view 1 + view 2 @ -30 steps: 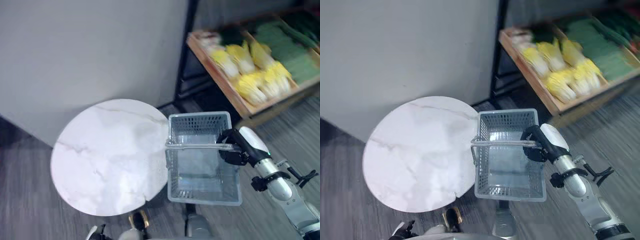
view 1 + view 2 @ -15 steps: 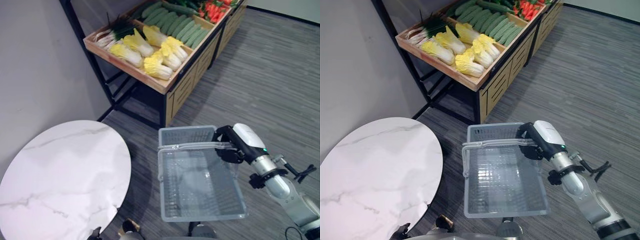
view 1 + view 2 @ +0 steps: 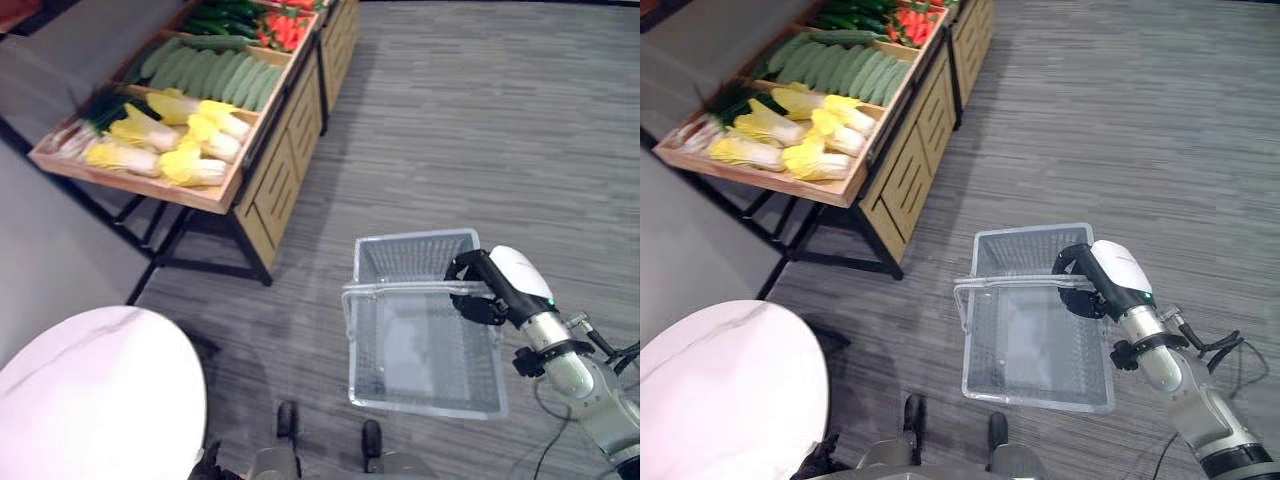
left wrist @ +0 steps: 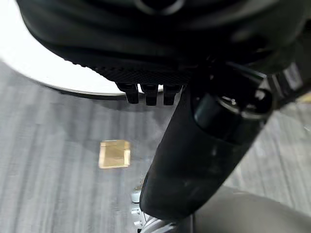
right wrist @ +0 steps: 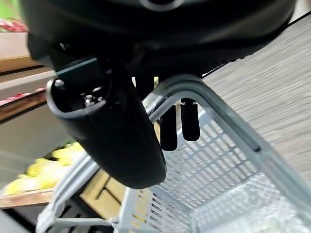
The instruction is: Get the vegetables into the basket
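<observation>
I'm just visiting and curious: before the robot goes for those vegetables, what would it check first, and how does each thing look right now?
1. Right hand curled round the basket handle: ok.
2. Basket empty, with room for vegetables: ok.
3. Vegetables on the wooden stand, cabbages nearest: ok.
4. Stand within arm's reach: not ok, bare floor lies between.
5. Left hand free to pick: ok.

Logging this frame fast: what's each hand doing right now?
Left hand: open, holding nothing.
Right hand: shut on the basket's handle.
</observation>
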Robot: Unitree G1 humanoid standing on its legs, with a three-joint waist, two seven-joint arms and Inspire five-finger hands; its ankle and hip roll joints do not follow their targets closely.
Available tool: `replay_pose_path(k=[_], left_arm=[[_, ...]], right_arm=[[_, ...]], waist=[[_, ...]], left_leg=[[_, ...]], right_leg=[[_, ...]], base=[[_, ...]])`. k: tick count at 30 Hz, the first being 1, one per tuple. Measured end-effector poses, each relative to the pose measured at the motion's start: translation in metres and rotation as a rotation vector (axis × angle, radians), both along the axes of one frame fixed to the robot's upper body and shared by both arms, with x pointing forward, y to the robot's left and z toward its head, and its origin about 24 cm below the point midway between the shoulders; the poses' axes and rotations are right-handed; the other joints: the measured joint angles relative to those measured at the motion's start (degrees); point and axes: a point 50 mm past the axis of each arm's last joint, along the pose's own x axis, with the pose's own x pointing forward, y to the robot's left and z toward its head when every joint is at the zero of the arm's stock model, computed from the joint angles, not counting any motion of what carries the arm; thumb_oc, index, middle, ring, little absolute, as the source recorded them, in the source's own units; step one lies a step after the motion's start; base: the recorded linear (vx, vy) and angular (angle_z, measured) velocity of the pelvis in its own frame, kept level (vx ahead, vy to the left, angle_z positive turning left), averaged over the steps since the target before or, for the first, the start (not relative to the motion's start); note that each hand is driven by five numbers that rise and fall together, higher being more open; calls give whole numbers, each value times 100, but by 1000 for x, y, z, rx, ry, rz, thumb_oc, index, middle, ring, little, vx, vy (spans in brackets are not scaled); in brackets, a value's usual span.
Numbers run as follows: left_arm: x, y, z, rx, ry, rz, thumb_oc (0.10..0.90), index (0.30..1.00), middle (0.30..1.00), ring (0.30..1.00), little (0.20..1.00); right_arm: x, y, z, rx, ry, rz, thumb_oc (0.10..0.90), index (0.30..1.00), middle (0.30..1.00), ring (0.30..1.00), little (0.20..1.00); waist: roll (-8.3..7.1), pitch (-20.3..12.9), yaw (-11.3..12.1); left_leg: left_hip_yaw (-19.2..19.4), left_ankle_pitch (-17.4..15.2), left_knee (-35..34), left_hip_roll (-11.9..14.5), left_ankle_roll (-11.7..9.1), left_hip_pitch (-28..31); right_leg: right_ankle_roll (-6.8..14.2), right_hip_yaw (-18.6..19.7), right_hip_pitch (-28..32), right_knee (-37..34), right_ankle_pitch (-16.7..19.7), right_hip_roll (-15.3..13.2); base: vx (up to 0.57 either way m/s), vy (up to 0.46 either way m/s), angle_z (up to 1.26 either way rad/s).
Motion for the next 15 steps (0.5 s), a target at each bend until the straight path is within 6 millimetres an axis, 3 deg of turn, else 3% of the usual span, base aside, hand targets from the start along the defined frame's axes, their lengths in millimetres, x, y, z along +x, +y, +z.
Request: replay_pose_path(k=[1,2,3,5,8,10,12,14,15], left_arm=[[-6,-6,-3,-19,23,9,900,1000,1000,1000,1000],[-3,-7,-3,-23,19,4,900,1000,1000,1000,1000],[13,0,2,-4,-20,-9,900,1000,1000,1000,1000],[28,3,6,4,-52,-21,900,1000,1000,1000,1000],[38,7,10,15,-89,-29,900,1000,1000,1000,1000],[49,17,16,44,-121,-38,900,1000,1000,1000,1000],[47,25,17,64,-112,-35,900,1000,1000,1000,1000],[41,32,17,88,-79,-41,900,1000,1000,1000,1000],[37,33,16,91,-69,-39,900,1000,1000,1000,1000]], right_arm=[[0,0,-2,-1,9,0,400,300,300,300,300],[-1,-1,-3,6,11,-7,400,300,300,300,300],[-4,2,-8,32,21,-14,400,300,300,300,300],[-5,7,-18,84,31,-32,400,300,300,300,300],[-7,1,-27,89,63,-68,400,300,300,300,300],[-10,-10,-41,82,107,-134,400,300,300,300,300],[-11,-15,-46,79,128,-162,400,300,300,300,300],[-10,-18,-51,75,138,-190,400,300,300,300,300],[-10,-19,-52,69,141,-197,400,300,300,300,300]], waist=[[63,8,138],[198,65,-109],[50,162,-193],[-11,199,-57],[-82,241,8],[-160,301,38],[-197,357,60],[-262,481,111],[-271,486,116]], left_leg=[[242,70,-191,-65,310,281],[402,7,-159,-49,530,415],[507,-49,-156,-203,616,463],[854,-162,-156,-264,800,542],[1005,-253,-156,-381,899,633],[1006,-352,-156,-418,922,641],[1014,-359,-152,-431,1120,731],[1095,-396,-153,-448,1242,929],[1118,-440,-153,-467,1239,958]], right_leg=[[8,343,5,0,22,7],[52,397,74,1,-32,5],[140,415,54,18,-9,-146],[276,624,-144,293,2,-219],[462,605,-250,598,-119,-350],[696,538,-677,1424,-278,-372],[900,385,-982,2069,-406,-436],[930,60,-1262,2815,-593,-558],[939,13,-1329,2771,-595,-623]], base=[[130,298,-150],[138,407,-127],[148,501,-49],[88,356,-71],[26,192,-42],[46,138,-4],[84,102,-7],[121,45,-20],[125,22,-20]])
